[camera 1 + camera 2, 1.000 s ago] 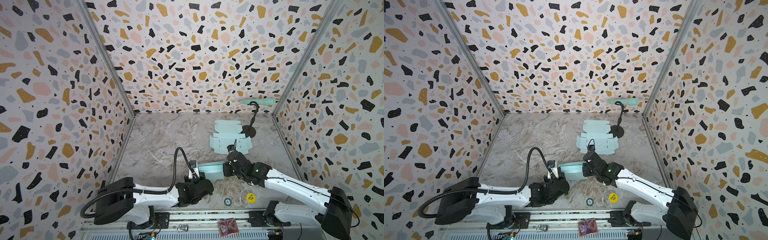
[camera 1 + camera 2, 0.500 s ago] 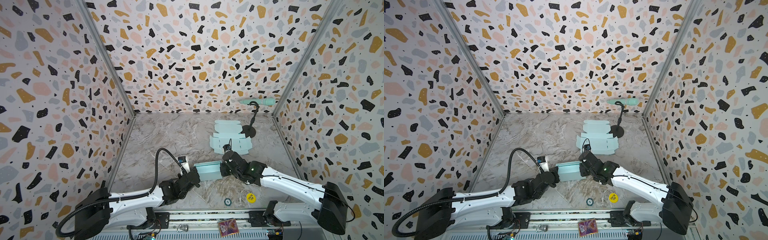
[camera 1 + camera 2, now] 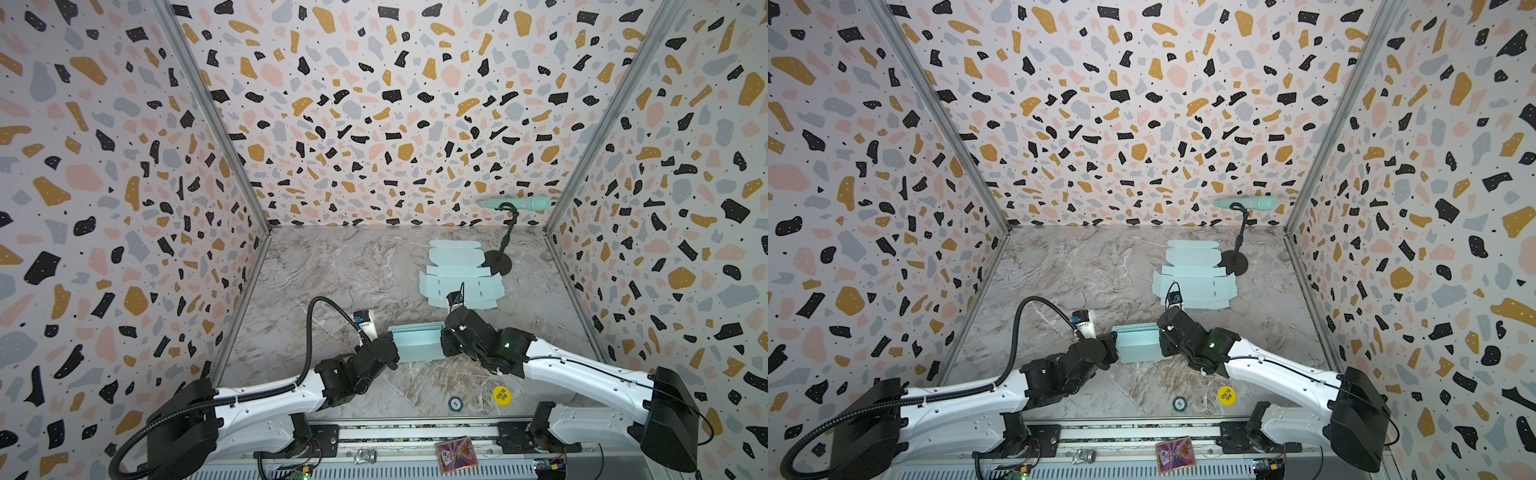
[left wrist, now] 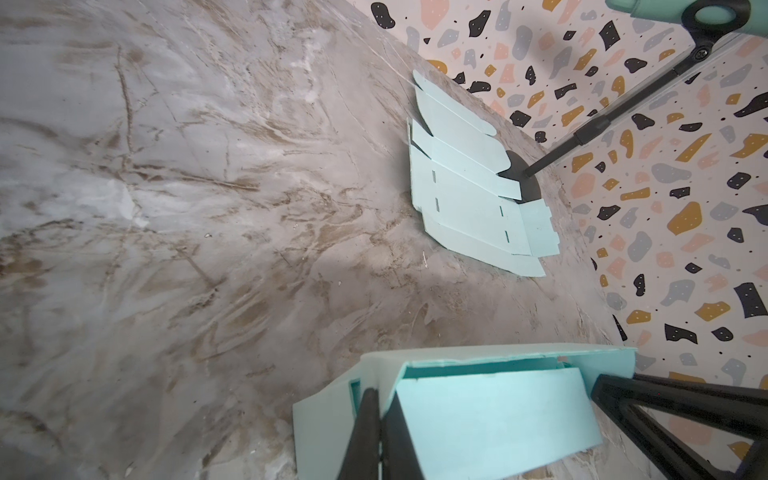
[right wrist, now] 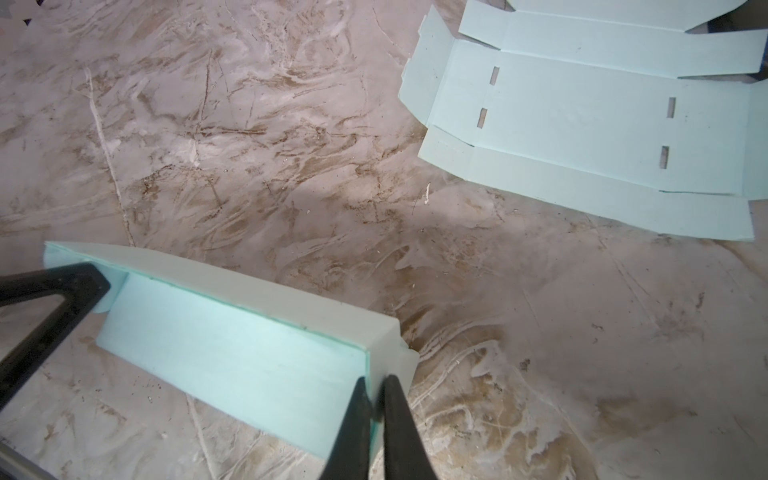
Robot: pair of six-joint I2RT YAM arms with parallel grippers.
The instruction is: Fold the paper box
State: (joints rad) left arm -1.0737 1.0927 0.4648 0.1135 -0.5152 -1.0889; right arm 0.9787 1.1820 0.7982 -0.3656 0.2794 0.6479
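The pale teal part-folded paper box (image 3: 415, 343) lies near the robot's edge of the marbled desk (image 3: 332, 270), its long axis running side to side between the arms; the left gripper (image 4: 380, 401) is pinched narrow on its left end wall; the right gripper (image 5: 375, 380) is pinched on the opposite end; neither arm is nearer.

Both top views are looking steeply down from above the near edge of the table (image 3: 332, 266) toward the back wall (image 3: 374, 124), taking in the whole scene from far off with nearly identical framing. The left wrist camera is riding close behind the left gripper (image 4: 380, 395), looking across the paper box (image 4: 498, 415) toward the flat blank (image 4: 469, 199) and the stand (image 4: 602, 120). The right wrist camera is peering past the right gripper (image 5: 375, 380) at that same box and blank, likewise at close range.
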